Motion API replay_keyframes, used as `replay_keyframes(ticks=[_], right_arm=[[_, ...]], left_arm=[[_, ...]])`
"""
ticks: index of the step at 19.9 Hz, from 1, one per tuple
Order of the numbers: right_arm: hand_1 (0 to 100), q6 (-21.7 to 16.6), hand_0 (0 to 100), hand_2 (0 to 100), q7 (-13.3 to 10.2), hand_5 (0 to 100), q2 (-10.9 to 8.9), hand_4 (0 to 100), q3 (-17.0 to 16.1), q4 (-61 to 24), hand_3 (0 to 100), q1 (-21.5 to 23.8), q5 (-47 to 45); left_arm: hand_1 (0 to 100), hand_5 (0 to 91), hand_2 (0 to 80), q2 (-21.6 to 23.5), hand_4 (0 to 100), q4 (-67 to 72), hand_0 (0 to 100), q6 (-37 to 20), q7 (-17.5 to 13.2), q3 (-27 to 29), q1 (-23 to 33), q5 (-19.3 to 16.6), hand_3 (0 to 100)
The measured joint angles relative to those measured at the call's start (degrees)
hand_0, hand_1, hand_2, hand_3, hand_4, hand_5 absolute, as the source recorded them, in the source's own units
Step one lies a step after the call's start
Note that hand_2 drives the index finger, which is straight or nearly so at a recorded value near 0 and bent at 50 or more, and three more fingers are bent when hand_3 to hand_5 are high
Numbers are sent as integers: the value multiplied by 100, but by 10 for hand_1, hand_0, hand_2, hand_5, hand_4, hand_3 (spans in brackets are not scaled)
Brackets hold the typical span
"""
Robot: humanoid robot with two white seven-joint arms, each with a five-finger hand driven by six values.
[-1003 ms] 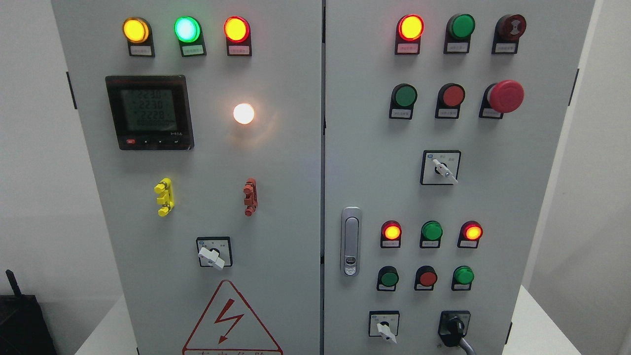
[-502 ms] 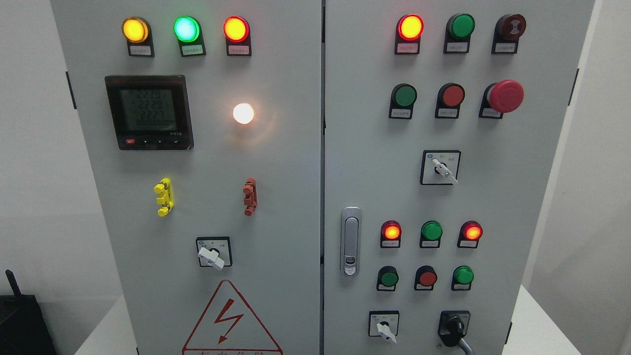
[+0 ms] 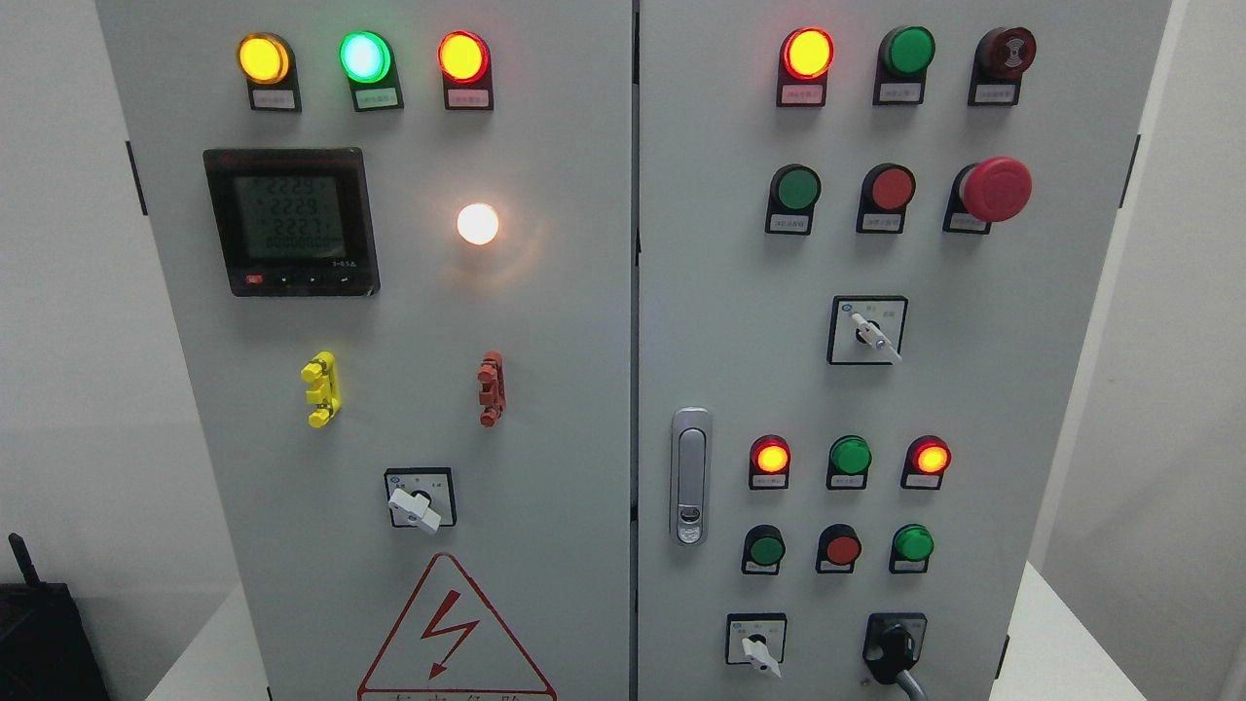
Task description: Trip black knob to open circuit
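Scanning the panel, I saw my grey tool in frame, already at the black knob (image 3: 893, 645) at lower right.

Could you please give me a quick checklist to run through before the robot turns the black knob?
1. Black knob in view, at the right door's lower right: ok.
2. Path to it free: not ok, the robot's tool is already in front.
3. Hands in view for the turn: ok, part of one arm's tool shows.
4. Knob's present position readable: cannot tell, its label is too small.
5. Nearest neighbour, the white selector on its left, stands apart from it: ok.
6. Red mushroom button far above, out of the way: ok.
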Motion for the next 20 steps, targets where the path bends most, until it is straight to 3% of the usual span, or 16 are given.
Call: replay_keyframes(ticks=[20], right_arm=[[0, -6, 0, 0, 3, 950, 11, 955, -37, -13, 1000, -14, 4]], left_arm=[[389, 0, 0, 0, 0, 0, 120, 0, 0, -1, 0, 0, 0]])
